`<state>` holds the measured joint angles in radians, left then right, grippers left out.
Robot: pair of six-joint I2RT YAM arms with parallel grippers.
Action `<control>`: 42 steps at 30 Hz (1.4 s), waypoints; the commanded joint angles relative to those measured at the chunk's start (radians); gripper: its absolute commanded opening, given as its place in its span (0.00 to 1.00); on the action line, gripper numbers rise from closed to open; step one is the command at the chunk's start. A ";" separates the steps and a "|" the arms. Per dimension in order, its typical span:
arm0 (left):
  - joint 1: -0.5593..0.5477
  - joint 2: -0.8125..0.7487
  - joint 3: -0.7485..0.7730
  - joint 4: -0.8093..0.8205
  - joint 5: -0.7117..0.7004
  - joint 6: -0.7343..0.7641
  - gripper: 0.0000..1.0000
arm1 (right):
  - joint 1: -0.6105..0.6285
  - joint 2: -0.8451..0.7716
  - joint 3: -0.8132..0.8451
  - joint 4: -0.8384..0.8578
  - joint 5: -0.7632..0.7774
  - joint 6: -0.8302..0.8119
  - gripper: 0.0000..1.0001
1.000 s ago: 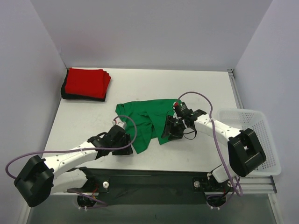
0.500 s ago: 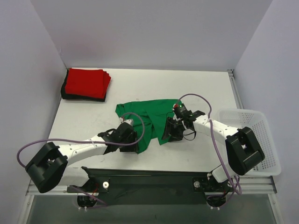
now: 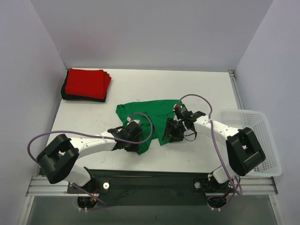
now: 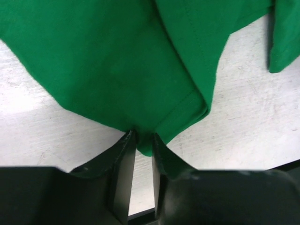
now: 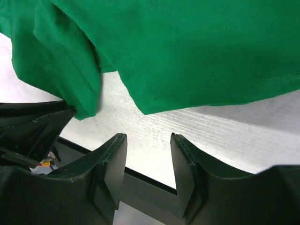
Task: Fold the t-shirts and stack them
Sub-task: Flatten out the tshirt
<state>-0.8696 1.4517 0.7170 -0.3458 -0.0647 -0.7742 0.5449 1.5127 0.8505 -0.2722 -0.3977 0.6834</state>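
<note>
Table (image 3: 206,84): folded red t-shirt (image 3: 86,82) atop a black one (image 3: 64,91), far-left corner, done. Green t-shirt (image 3: 147,117) rumpled mid-table, unfolded. Left gripper (image 4: 143,145) pinching its hem, prob.; right gripper (image 5: 147,161) agape, empty.

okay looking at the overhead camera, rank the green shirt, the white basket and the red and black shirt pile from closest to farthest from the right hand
1. green shirt: right at the right hand, spread just left of it at mid-table.
2. white basket: off to the right, at the table's right edge.
3. red and black shirt pile: far back-left corner, plainly the farthest.
</note>
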 commanded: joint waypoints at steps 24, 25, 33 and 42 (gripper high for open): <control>0.164 -0.333 -0.111 -0.114 -0.066 -0.059 0.00 | 0.139 0.302 0.232 -0.154 0.161 -0.127 0.36; 0.187 -0.340 -0.116 -0.120 -0.067 -0.053 0.00 | 0.144 0.310 0.239 -0.165 0.171 -0.133 0.34; 0.544 -0.432 0.008 -0.243 -0.049 0.174 0.00 | 0.103 0.235 0.254 -0.265 0.240 -0.160 0.00; 1.073 -0.451 0.364 -0.371 0.061 0.414 0.00 | -0.202 -0.158 0.464 -0.469 0.252 -0.245 0.00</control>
<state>0.0753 1.0412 0.9787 -0.6640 -0.0456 -0.4671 0.4080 1.4883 1.2083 -0.6018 -0.1925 0.4973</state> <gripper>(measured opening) 0.028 0.028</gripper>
